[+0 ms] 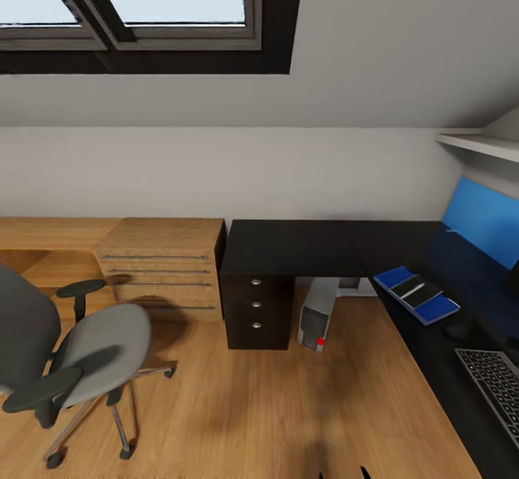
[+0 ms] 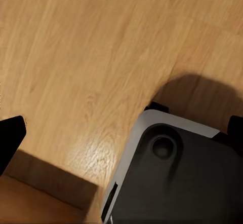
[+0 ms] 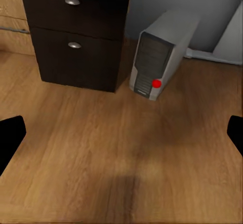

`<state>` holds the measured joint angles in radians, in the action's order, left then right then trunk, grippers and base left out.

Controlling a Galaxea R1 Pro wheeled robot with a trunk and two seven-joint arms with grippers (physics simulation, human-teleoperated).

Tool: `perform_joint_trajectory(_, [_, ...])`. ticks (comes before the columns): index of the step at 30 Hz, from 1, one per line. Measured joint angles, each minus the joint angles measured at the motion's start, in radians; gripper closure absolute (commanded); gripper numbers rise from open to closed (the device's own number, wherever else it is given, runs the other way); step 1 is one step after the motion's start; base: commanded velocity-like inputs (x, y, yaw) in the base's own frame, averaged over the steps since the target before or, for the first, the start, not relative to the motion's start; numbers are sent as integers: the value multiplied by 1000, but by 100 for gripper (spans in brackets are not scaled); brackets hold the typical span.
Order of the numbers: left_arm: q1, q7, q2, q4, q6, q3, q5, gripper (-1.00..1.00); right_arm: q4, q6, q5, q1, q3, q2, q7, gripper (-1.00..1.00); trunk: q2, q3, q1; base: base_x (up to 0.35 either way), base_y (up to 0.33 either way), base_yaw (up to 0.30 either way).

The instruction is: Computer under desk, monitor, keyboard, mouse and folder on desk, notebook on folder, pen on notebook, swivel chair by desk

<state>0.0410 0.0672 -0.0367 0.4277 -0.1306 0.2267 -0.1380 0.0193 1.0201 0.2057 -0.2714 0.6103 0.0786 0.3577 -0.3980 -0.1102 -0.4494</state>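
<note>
Grey padded swivel chair (image 1: pixel 86 349) sits well apart from long black L-shaped desk (image 1: pixel 303 247); bright blue folder (image 1: pixel 417 293) already on desktop. Both grippers spread, empty. Best bet: approach chair squarely, push seat slowly deskward.

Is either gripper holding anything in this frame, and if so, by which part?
Nothing is held. The left gripper and right gripper both have fingers spread wide, with only wooden floor and part of a grey-and-black object showing between them.
</note>
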Motion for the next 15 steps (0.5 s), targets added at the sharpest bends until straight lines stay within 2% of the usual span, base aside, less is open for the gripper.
perform_joint_trajectory(5, [0,-1,0,-6,-5,-1,1,-100,1,9,-2,28,0,-48,20,-100,0,0,0,0,0,277])
perform_joint_trajectory(11, [0,0,0,-60,-30,-2,2,-100,2,15,-7,45,6,-56,24,-100,0,0,0,0,0,277])
perform_joint_trajectory(14, [0,0,4,-103,-94,-1,6,-100,2,16,-8,51,8,-50,25,-100,0,0,0,0,0,277])
perform_joint_trajectory(15, [0,2,13,-124,-162,-1,14,-100,2,17,-9,54,9,-44,26,-100,0,0,0,0,0,278])
